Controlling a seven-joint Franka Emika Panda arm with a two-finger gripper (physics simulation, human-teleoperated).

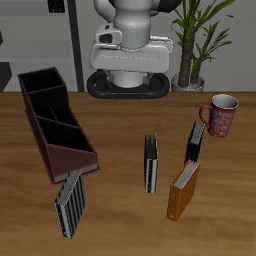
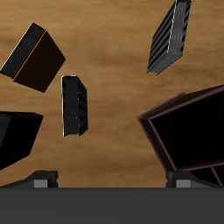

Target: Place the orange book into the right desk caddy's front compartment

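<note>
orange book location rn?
In the exterior view the orange book stands near the table's front edge, just in front of the black book, untouched; the desk caddy sits on the left side of the table.

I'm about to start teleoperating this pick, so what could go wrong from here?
1. The thin orange-brown book stands close to a black book; the gripper may knock either over.
2. Striped books stand nearby too, so a wrong grab is possible.
3. Another striped book leans by the long maroon desk caddy's front end and could obstruct placing.

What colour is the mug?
The mug is pink-red with a pale inside; seen best in the exterior view.
</note>
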